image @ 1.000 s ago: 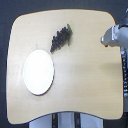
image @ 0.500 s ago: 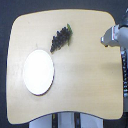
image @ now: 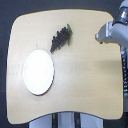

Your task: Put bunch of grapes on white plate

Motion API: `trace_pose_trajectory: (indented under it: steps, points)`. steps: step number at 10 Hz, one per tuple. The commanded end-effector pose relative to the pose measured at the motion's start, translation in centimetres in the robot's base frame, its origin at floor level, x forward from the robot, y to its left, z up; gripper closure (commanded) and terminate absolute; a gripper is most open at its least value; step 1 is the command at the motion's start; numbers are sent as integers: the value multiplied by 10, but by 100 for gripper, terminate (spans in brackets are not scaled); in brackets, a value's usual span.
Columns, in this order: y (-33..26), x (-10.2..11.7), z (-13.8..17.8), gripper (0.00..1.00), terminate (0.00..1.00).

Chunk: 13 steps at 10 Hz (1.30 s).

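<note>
Exterior view, looking down on a light wooden tabletop with rounded corners [image: 85, 75], dark surround on all sides

Small elongated bunch of dark purple-black round grapes [image: 60, 38], lying on the bare wood in the upper middle of the table, set on a slant, green leaf or stem at its upper end towards the exterior view's right, lower end pointing towards the plate

Round flat glossy white plate with slightly raised rim [image: 38, 71], resting on the table towards the exterior view's left, below the grapes, near their lower end but apart from it, nothing on it

Pale grey blocky robot gripper [image: 102, 34], at the table's edge on the exterior view's right, level with the grapes and well apart from them, holding nothing; too blurred to tell whether fingers spread or pressed together
</note>
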Motion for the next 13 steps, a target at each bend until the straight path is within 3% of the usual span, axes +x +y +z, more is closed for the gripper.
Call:
trace_pose_trajectory:
  steps: [1, 8, 13]
  points:
    - [85, 41, -15, 0, 0]
    - [187, 96, -64, 0, 0]
    - [239, 104, -111, 0, 0]
